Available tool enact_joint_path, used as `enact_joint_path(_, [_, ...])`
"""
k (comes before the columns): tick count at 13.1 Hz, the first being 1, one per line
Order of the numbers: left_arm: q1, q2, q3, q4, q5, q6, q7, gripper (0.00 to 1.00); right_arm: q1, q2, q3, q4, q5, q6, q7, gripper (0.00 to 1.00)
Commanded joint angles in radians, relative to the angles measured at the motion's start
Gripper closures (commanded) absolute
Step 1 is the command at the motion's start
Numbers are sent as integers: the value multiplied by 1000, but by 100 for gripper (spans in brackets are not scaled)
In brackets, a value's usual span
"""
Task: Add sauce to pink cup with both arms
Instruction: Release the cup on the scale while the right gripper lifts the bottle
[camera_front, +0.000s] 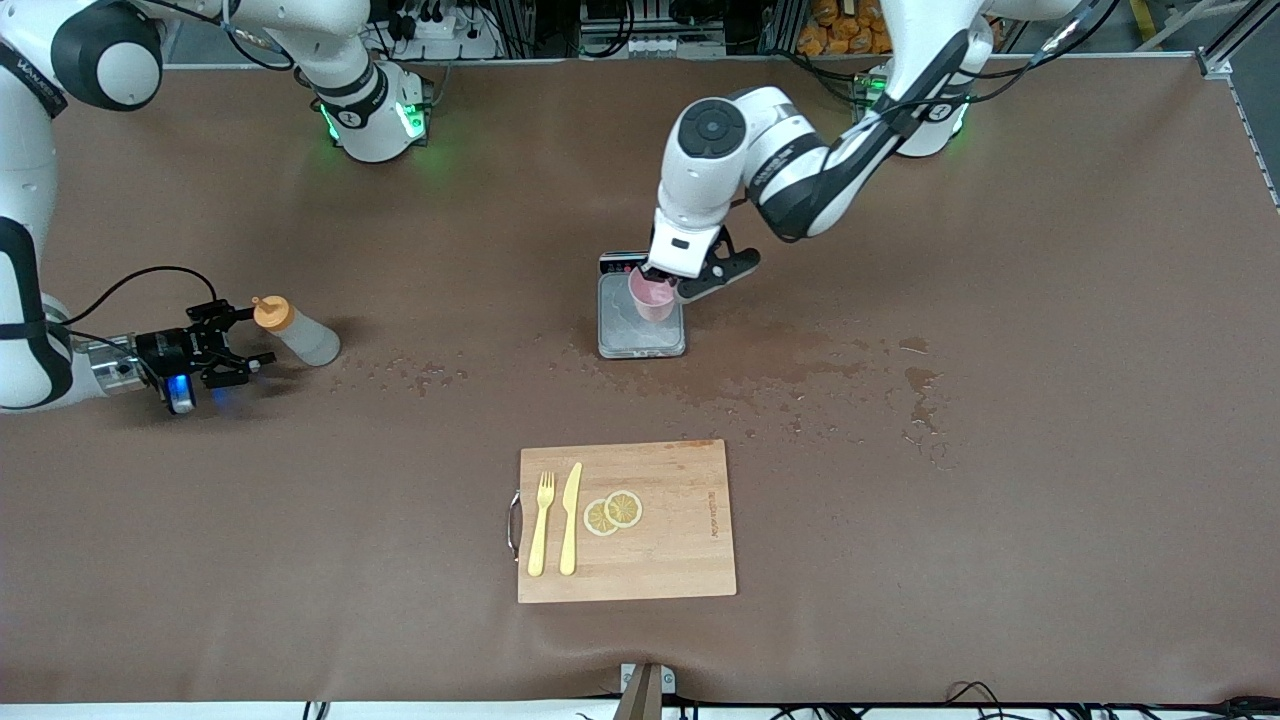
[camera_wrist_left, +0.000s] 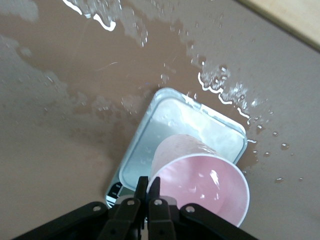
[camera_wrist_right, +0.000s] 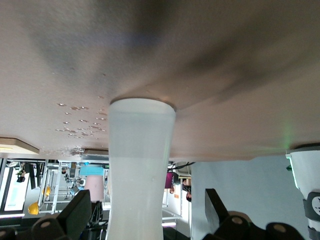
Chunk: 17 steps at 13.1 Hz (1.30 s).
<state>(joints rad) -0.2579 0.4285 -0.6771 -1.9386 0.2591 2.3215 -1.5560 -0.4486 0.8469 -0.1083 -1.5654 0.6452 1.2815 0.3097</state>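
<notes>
The sauce bottle, whitish with an orange cap, stands upright on the brown table near the right arm's end. My right gripper lies level beside it, open, with the bottle still ahead of its fingertips. In the right wrist view the bottle's body stands beyond my right gripper's fingers without touching them. My left gripper is shut on the rim of the pink cup and holds it tilted over a kitchen scale. The left wrist view shows my left gripper pinching the cup.
A wooden cutting board lies nearer the front camera, with a yellow fork, a knife and lemon slices on it. Wet patches spread beside the scale and toward the right arm's end.
</notes>
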Motion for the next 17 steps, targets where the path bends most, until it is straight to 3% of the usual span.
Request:
enact_joint_path(1, [-40,87,7,69,92,6,-105,100,2,17,10,10,19,-33,16,0])
enact_joint_path(5, [-50,119,8,73,126,35,-145,100,36,24,10,7,19,-47,12,0])
enact_joint_path(6, [-47,124,10,73,127,35,-144,72,39,26,10,7,19,-47,11,0])
enact_joint_path(8, [-40,122,10,73,124,35,-145,40,41,27,10,5,19,-48,-1,0])
enact_joint_path(9, [-28,116,11,73,124,35,-145,0,45,34,10,-1,19,-47,-12,0])
enact_joint_path(13, [78,-5,7,99,127,-19,-113,0,51,35,10,-4,19,-70,-17,2])
enact_joint_path(16, [169,-69,5,202,114,-170,34,0,45,35,12,-1,19,-82,-20,27])
enact_joint_path(17, [211,-74,4,240,105,-209,97,0,41,35,12,-1,19,-87,-32,41])
